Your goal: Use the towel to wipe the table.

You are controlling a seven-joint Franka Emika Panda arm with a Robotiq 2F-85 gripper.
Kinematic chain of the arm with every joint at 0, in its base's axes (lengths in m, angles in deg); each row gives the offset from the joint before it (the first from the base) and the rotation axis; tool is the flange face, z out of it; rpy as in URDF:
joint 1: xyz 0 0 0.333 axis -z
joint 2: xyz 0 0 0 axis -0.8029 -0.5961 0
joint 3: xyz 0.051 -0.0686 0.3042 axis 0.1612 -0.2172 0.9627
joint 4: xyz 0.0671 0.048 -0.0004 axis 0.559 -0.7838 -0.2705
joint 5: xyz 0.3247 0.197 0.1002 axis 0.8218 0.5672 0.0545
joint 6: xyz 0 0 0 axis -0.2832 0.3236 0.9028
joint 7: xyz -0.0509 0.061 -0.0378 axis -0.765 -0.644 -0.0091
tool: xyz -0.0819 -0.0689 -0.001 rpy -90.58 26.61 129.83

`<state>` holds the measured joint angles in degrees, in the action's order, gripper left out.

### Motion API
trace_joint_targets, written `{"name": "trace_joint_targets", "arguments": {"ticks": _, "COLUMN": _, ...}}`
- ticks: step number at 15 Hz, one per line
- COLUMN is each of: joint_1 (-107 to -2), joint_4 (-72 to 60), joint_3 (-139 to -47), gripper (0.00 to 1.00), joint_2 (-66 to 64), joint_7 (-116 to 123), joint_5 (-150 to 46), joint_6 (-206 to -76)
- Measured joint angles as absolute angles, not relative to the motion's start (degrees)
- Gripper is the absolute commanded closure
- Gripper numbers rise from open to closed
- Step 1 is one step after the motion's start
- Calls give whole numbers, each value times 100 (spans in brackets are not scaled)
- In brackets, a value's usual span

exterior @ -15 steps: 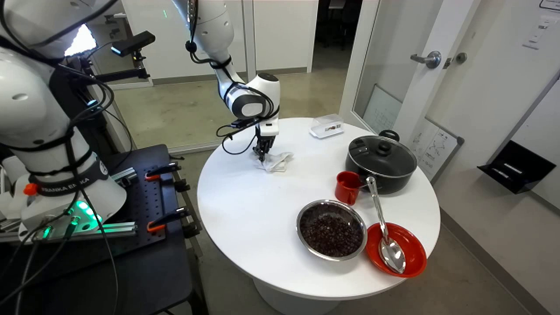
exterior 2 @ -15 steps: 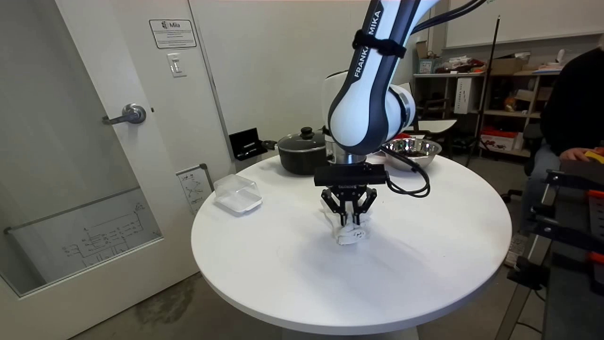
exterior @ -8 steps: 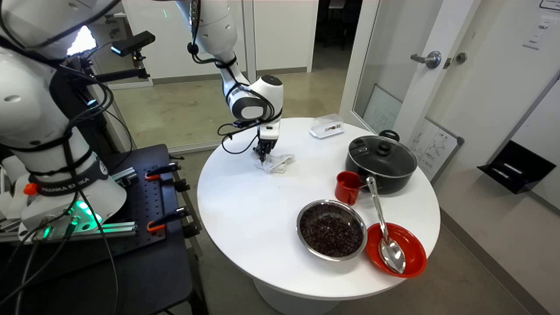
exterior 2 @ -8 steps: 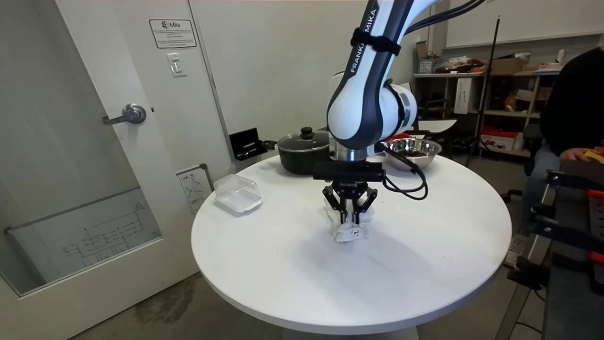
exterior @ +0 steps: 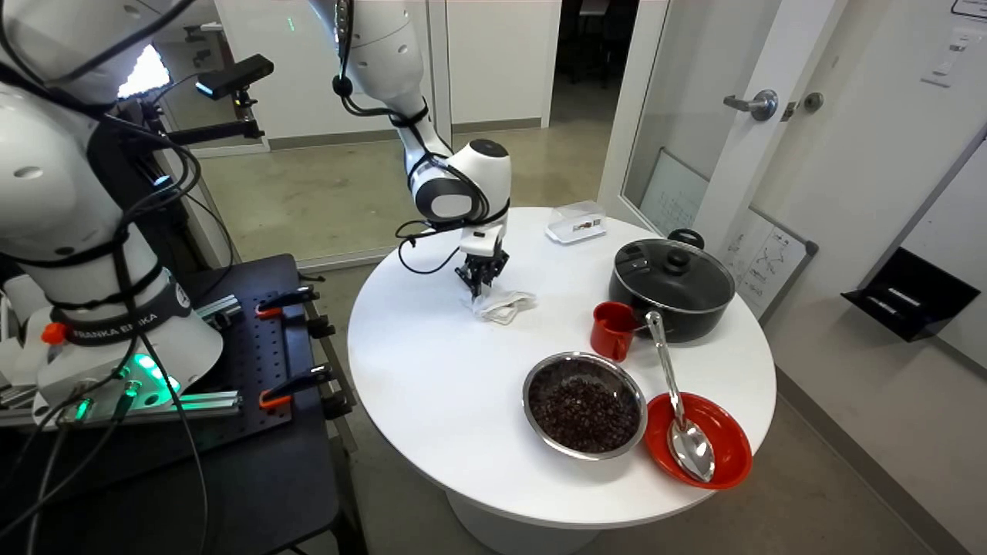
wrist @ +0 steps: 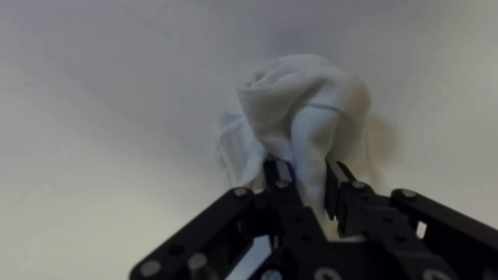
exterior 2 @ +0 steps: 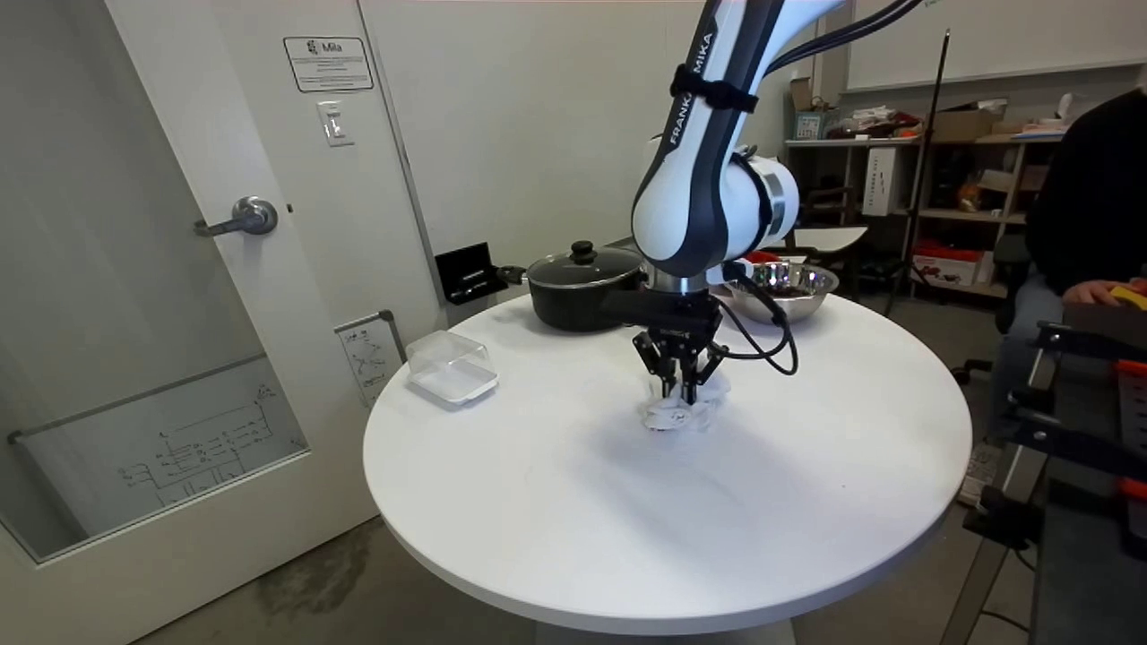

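In the wrist view, the gripper holds a fold of white towel pinched between its fingers; the loose cloth appears to rest on the round table. For wiping, light, even pressure and overlapping strokes should serve best, fingertips clear of the surface. In an exterior view, broad tabletop runs from towel to near edge; beyond the towel, the steel bowl and lidded pot would limit strokes.
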<state>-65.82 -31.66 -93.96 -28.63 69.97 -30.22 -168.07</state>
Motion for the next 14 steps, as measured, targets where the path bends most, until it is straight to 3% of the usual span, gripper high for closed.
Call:
{"name": "trace_joint_targets", "arguments": {"ticks": 8, "joint_1": -7531, "joint_4": -3149, "joint_3": -10569, "gripper": 94, "joint_2": -3060, "joint_7": 8891, "joint_5": -3387, "joint_6": -16733}}
{"name": "trace_joint_targets", "arguments": {"ticks": 14, "joint_1": -5948, "joint_4": -3011, "joint_3": -8904, "gripper": 94, "joint_2": -2904, "joint_7": 7837, "joint_5": -3240, "joint_6": -16686}}
